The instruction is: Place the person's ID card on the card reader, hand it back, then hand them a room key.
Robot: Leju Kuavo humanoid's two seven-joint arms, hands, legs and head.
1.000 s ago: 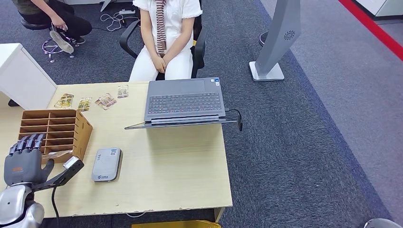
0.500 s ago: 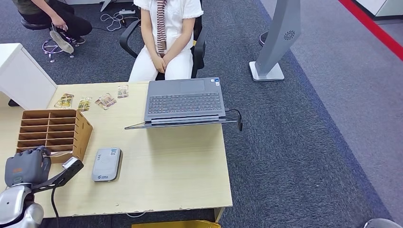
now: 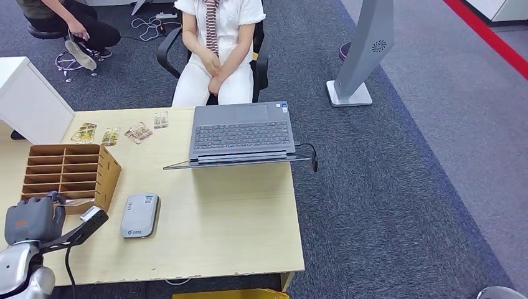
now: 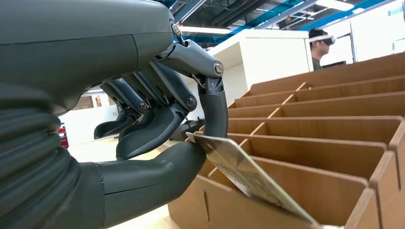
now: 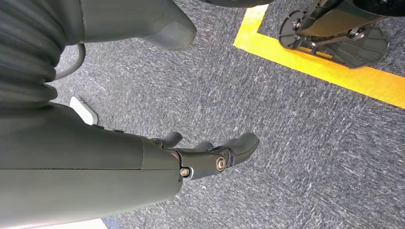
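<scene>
Our left hand [image 4: 157, 124] pinches room key card [image 4: 248, 176] between thumb and finger at front slot of cardboard organizer [image 3: 71, 174]. Card reader [image 3: 139, 215] lies just beside on bench [image 3: 236, 218]; its label unreadable. Our right hand [image 5: 210, 160] hangs over carpet, fingers loosely curled, holding nothing.

You can read no text, number or brand in any of these views. The grey card reader [image 3: 139, 215] on the desk carries a small label near its far edge and a small blue mark with a line of print near its near edge; both are too small for you to make out. The laptop [image 3: 241, 132] shows a small blue sticker at its far right corner, also illegible. The card [image 4: 248, 176] pinched by the left hand [image 4: 157, 119] shows you a glossy face with no legible print.
</scene>
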